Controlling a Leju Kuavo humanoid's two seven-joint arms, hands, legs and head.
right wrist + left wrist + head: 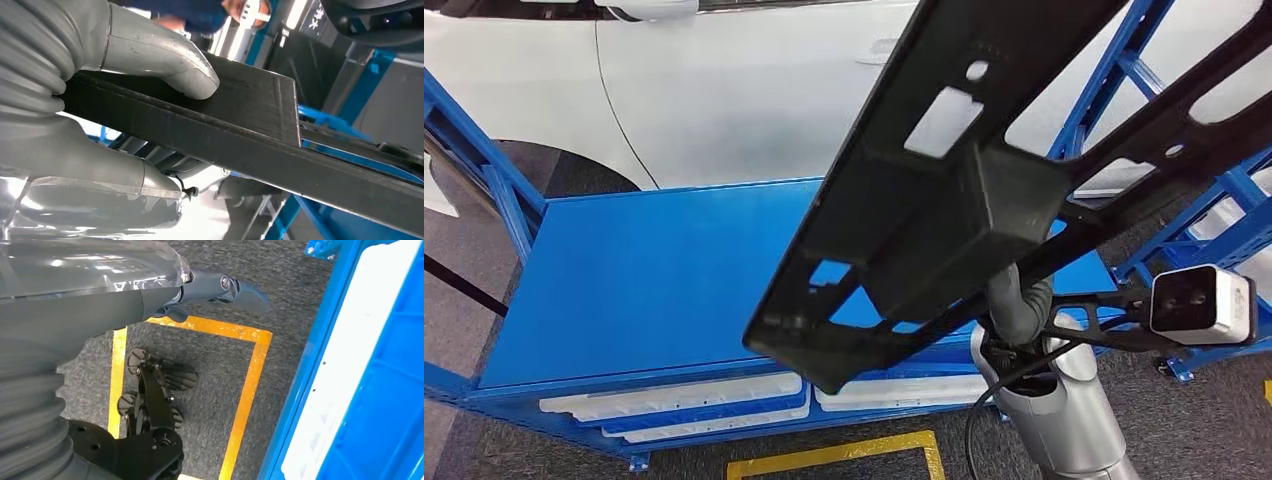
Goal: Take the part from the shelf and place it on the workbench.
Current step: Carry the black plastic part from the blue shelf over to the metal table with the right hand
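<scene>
The part (944, 190) is a long black plastic frame with cut-out holes and a boxy middle. It hangs tilted in the air over the right half of the blue workbench top (654, 270). My right hand (1016, 298) grips it from below, mostly hidden under the boxy middle. In the right wrist view the thick grey thumb (150, 55) presses on the flat black face of the part (240, 125). My left hand (220, 287) hangs low beside the workbench (310, 380), holding nothing, a dark finger stretched out over the floor.
A white car (724, 80) stands behind the workbench. Blue shelf framing (1224, 220) rises at the right. White parts (674, 400) lie on the level under the top. Yellow tape (844, 455) marks the grey floor. A person (210, 12) is in the background.
</scene>
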